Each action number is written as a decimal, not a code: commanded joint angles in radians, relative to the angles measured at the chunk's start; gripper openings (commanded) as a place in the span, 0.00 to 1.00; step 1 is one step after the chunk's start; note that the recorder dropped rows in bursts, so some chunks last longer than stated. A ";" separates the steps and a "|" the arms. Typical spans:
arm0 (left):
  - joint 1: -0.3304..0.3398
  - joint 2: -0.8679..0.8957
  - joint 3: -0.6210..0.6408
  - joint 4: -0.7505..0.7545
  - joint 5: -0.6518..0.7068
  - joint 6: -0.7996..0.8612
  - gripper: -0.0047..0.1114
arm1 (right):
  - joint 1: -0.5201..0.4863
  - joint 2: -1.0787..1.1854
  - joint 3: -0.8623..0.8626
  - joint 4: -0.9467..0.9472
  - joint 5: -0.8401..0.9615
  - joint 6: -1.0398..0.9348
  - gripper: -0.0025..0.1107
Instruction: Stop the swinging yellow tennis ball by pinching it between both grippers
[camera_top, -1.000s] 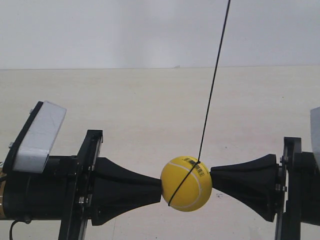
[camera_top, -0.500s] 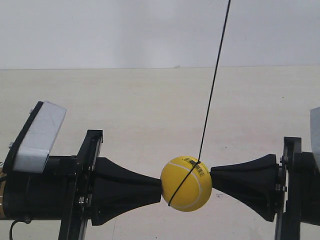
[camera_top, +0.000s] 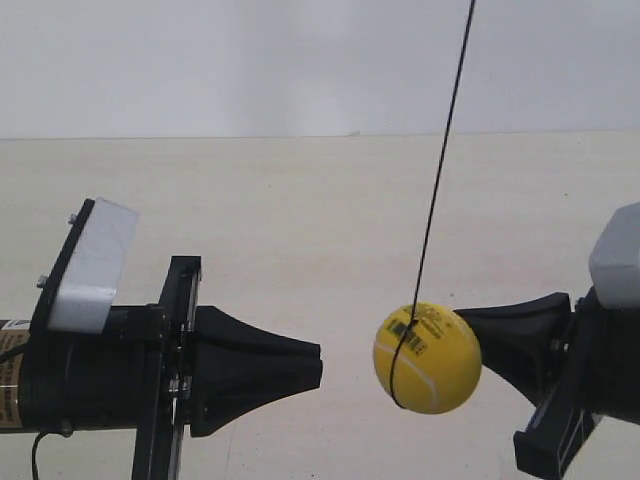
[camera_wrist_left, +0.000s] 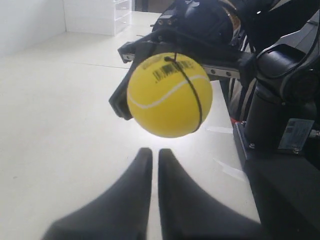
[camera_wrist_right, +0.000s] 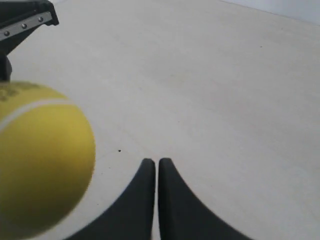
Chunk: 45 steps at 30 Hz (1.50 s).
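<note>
The yellow tennis ball (camera_top: 427, 358) hangs on its black string (camera_top: 440, 160) above the table, barcode label facing the camera. My left gripper (camera_top: 316, 366), the cone at the exterior view's left, is shut and points at the ball across a clear gap. In the left wrist view the ball (camera_wrist_left: 169, 95) floats just beyond that gripper (camera_wrist_left: 151, 151). My right gripper (camera_top: 466, 318) is shut and tilted, its cone tip beside the ball's upper edge; whether they touch I cannot tell. In the right wrist view the ball (camera_wrist_right: 40, 160) lies blurred to one side of the gripper (camera_wrist_right: 151, 162), not in line with it.
The pale table (camera_top: 300, 220) runs back to a white wall (camera_top: 250, 60). A white-grey block (camera_top: 90, 265) sits on the left arm, and another (camera_top: 620, 255) on the right arm. Behind the ball, the left wrist view shows the right arm's black frame (camera_wrist_left: 225, 60).
The ball was held between both cone tips. The right arm has drawn away, tilting, and the ball has swung toward the exterior view's right, free of the left cone.
</note>
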 joint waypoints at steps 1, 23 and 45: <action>-0.008 -0.007 -0.005 -0.010 0.009 -0.009 0.08 | 0.001 0.001 0.002 -0.023 -0.099 -0.003 0.02; -0.008 -0.007 -0.005 0.017 -0.033 -0.020 0.08 | 0.001 -0.280 0.002 -0.280 -0.169 0.205 0.02; -0.008 -0.007 -0.005 0.003 -0.069 -0.020 0.08 | 0.001 -0.101 0.002 -0.229 -0.277 0.071 0.02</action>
